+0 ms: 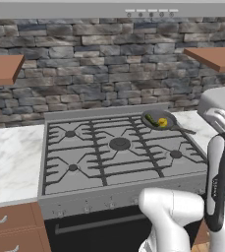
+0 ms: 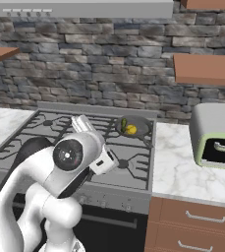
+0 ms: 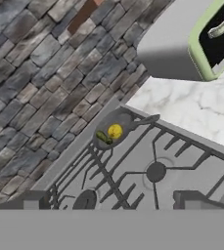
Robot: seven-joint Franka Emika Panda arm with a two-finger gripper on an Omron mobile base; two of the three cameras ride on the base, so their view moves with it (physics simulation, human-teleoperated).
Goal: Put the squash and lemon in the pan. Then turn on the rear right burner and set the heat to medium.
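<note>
The tool (image 3: 111, 200) shows two dark tips set wide apart with nothing between them, so it looks open and empty. Ahead of it and well apart, past the near burner, sits the pan (image 3: 114, 128) on the rear right burner, its handle running toward the tabletop (image 3: 191, 105). The lemon (image 3: 115, 130) and squash (image 3: 102, 137) lie inside, touching. Judged next: the knob, which I cannot pick out.
</note>
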